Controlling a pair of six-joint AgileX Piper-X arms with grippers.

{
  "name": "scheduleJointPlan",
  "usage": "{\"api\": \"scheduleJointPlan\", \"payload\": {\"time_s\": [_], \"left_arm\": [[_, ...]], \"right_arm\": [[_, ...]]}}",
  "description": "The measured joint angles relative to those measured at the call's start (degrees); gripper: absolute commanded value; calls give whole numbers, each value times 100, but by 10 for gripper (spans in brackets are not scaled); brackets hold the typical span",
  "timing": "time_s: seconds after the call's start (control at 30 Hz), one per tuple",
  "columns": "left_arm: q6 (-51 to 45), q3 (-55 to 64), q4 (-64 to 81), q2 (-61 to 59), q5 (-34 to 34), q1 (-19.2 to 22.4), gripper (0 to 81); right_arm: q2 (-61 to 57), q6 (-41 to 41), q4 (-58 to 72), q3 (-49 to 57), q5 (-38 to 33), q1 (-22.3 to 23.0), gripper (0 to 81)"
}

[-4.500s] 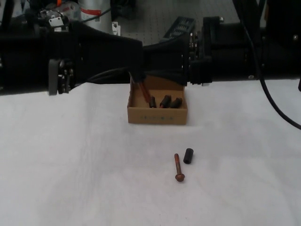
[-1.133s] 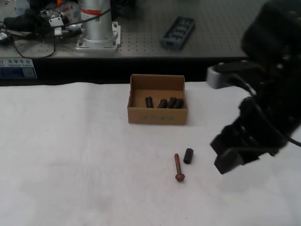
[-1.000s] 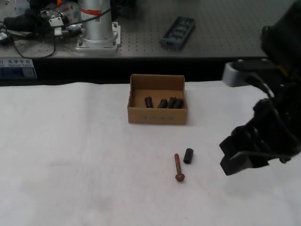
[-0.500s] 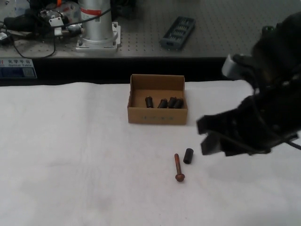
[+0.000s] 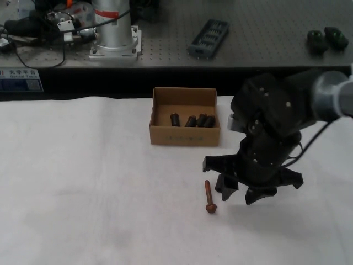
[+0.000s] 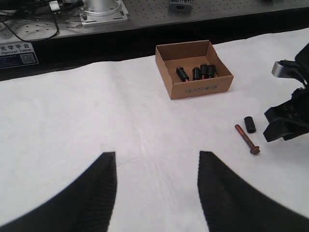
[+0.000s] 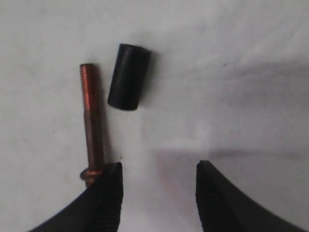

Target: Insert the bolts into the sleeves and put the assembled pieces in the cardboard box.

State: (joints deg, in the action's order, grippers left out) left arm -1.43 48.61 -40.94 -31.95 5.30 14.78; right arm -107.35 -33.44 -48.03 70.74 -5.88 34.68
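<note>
You are holding the right jaws spread and empty, low over the worktop (image 5: 83, 193). The black sleeve (image 7: 129, 76) is lying just ahead of their tips, apart from the cardboard box (image 5: 185, 135). The copper bolt (image 7: 92, 126) is lying just beside the sleeve and nearly parallel to it, with its head toward the jaws. The sleeve's long axis is running roughly away from the jaws, so closing should pinch it across its width. The left jaws are hanging released, well apart from both pieces, so the right jaws are the nearer pair.
</note>
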Motion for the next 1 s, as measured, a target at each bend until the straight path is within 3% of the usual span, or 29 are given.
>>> {"api": "scheduleJointPlan", "payload": {"time_s": [0.17,0.33,1.0], "left_arm": [[0,0,0,0,0,0,377],[0,0,0,-62,0,0,377],[0,0,0,-132,0,0,377]], "right_arm": [[-362,-379,-37,518,9,-4,356],[-360,-859,211,640,9,-4,270],[-537,-1230,669,656,254,-4,268]]}}
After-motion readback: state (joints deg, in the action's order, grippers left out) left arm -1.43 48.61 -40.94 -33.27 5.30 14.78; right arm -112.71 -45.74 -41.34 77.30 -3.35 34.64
